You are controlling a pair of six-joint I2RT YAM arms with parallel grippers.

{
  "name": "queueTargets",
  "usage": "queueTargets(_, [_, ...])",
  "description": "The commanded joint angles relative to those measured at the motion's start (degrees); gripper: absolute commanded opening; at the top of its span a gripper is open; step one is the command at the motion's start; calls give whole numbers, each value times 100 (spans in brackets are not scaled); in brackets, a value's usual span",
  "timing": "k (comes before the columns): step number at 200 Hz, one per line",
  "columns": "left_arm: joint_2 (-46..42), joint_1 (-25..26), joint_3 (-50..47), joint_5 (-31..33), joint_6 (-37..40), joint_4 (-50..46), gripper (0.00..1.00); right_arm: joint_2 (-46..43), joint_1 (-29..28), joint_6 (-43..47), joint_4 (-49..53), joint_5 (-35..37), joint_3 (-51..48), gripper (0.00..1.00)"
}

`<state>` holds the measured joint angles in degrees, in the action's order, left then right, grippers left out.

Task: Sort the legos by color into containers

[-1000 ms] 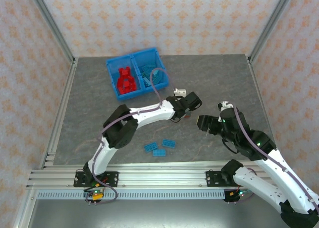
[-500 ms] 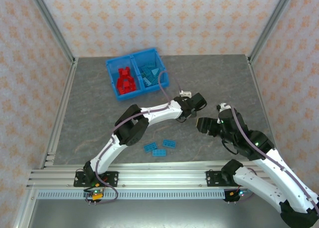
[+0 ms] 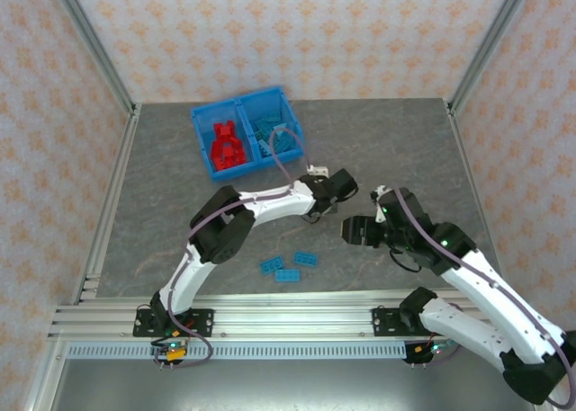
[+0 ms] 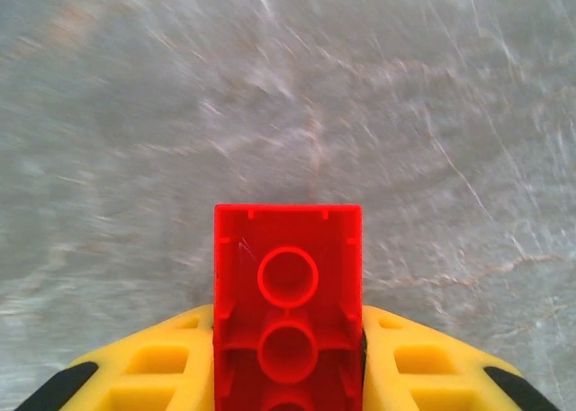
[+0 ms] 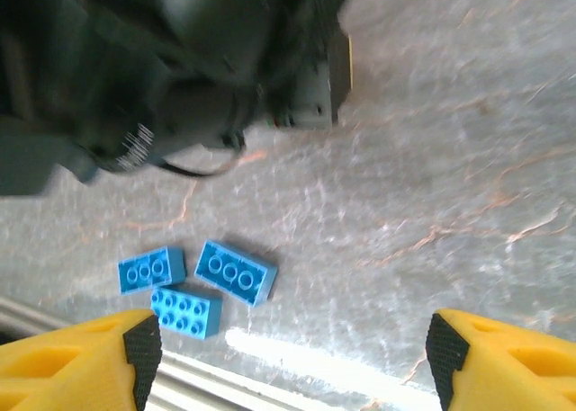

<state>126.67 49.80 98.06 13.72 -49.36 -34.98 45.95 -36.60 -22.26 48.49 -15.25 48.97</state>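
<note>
We hold a red lego (image 4: 288,276) pinched in the left tool (image 4: 288,366) above the counter (image 4: 270,87), judging it light, rigid and slick, best squeezed across flat sides, while the right tool (image 5: 292,348) gapes empty over three blue legos (image 5: 236,272).

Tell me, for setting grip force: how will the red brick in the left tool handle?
Probably stiff: the red brick looks like hard moulded plastic, unbent in the left tool. Likely light: its underside looks hollow. Its glossy sides might slip or pivot, since it juts past the fingers.
</note>
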Motion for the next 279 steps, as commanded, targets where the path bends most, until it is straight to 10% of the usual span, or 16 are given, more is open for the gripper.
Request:
queueTargets(1, [-1122, -304, -273, 698, 209, 33, 25, 187, -5, 67, -129, -475, 152, 78])
queueTargets(68, [-2643, -2028, -771, 910, 1375, 13, 25, 338, -12, -128, -137, -277, 234, 78])
queueTargets(128, [-1223, -3622, 266, 148, 1840, 119, 25, 360, -20, -309, -36, -321, 367, 78])
queueTargets(202, [242, -4095, 1836, -270, 2221, -411, 42, 132, -39, -384, 229, -142, 373, 78])
queueTargets(279, [-2382, -3821, -246, -1497, 2671, 334, 67, 673, -92, -363, -315, -521, 94, 78])
